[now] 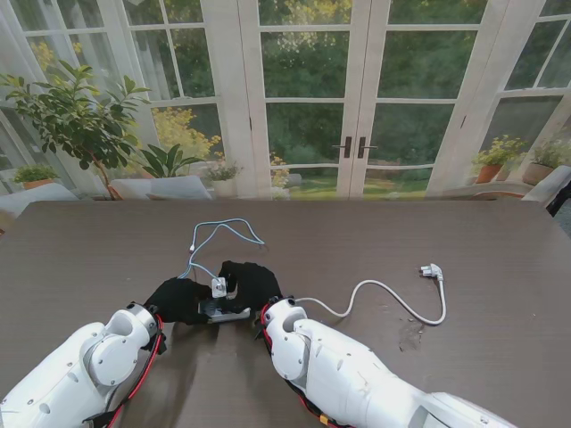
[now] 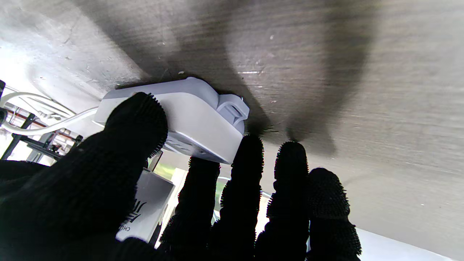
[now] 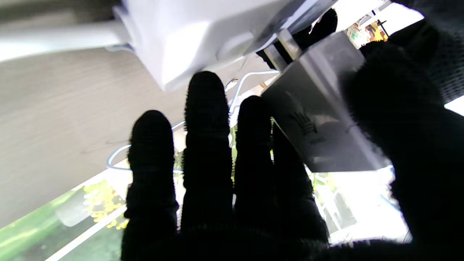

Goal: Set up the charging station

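Black knit gloves cover both my hands, which meet low over the dark wooden table [image 1: 107, 241], close in front of me. My left arm [image 1: 85, 366] reaches in from the left and my right arm [image 1: 357, 374] from the right, both forearms angled inward so the hands almost touch.

My left hand [image 1: 177, 300] is clamped on the white power strip [image 2: 188, 116]: the thumb [image 2: 134, 123] presses on its near edge and the fingertips [image 2: 250, 152] sit against its far side, pinning it flat to the table. My right hand [image 1: 252, 282] grips the small white charger block [image 1: 219, 287], thumb [image 3: 391, 108] on one face and fingers [image 3: 206, 108] curled by the other, with the block standing upright on the strip; its metal prongs [image 3: 286, 45] show at the strip's face in the right wrist view, but I cannot tell how far they are seated.

A thin blue-white charging cable [image 1: 219, 234] runs from the block and loops away from me. The strip's thick white cord [image 1: 384, 299] curves off to the right and ends in its wall plug [image 1: 432, 270], lying well apart from my hands. Bare tabletop spreads wide on both sides and on to the far edge by the glass doors [image 1: 352, 98].
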